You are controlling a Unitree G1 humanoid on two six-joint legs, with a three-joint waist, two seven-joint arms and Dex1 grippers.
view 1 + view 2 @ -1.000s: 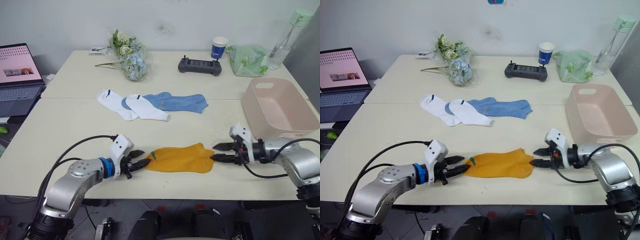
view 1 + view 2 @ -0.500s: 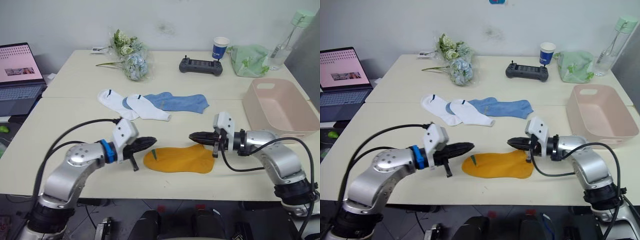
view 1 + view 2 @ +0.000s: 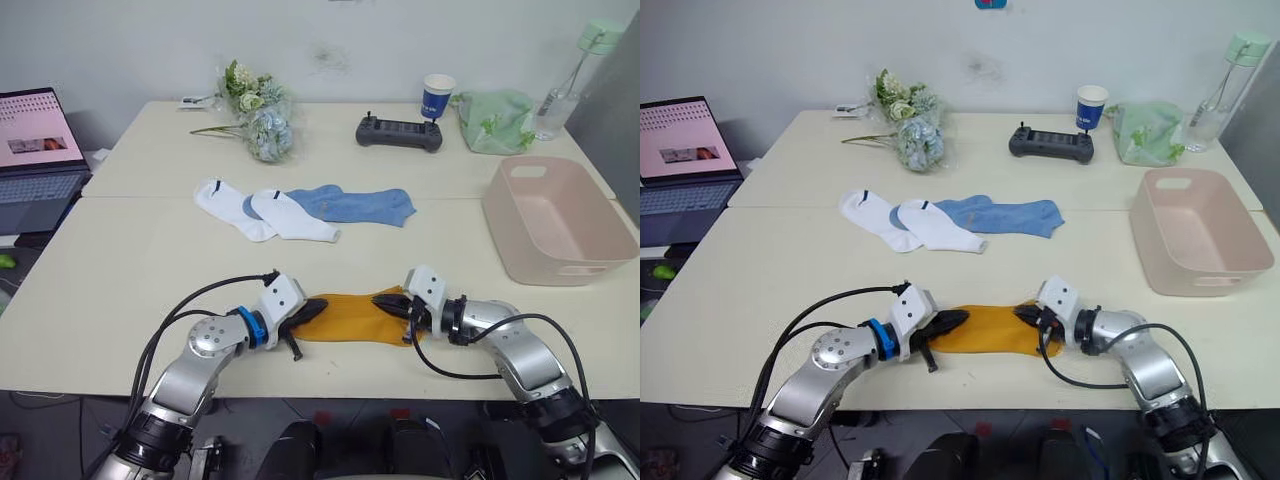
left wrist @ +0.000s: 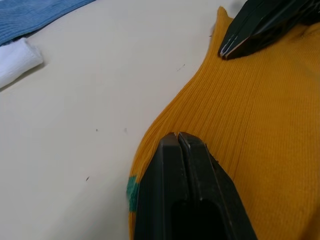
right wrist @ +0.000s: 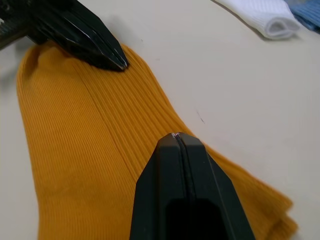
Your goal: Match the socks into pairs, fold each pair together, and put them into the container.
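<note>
A mustard-orange sock [image 3: 350,318] with a green mark [image 4: 131,190] lies flat near the table's front edge. A second layer's edge shows at one end [image 5: 287,217]. My left gripper [image 3: 318,306] is shut, its tip resting on the sock's left part. My right gripper [image 3: 382,299] is shut too, its tip lying on the sock's right part, facing the left one. Neither pinches fabric between its fingers. Two white socks [image 3: 262,212] and the light blue socks [image 3: 355,205] lie overlapping at mid-table. The pink container [image 3: 553,232] stands empty at the right.
At the far edge are a bunch of flowers [image 3: 258,118], a black controller [image 3: 399,133], a paper cup [image 3: 437,96], a pale green bag [image 3: 497,120] and a bottle [image 3: 570,80]. A laptop [image 3: 35,160] sits off the table's left side.
Both grippers went from open at the sock's ends to shut. They lifted toward each other, and now rest lower with their tips on the sock.
</note>
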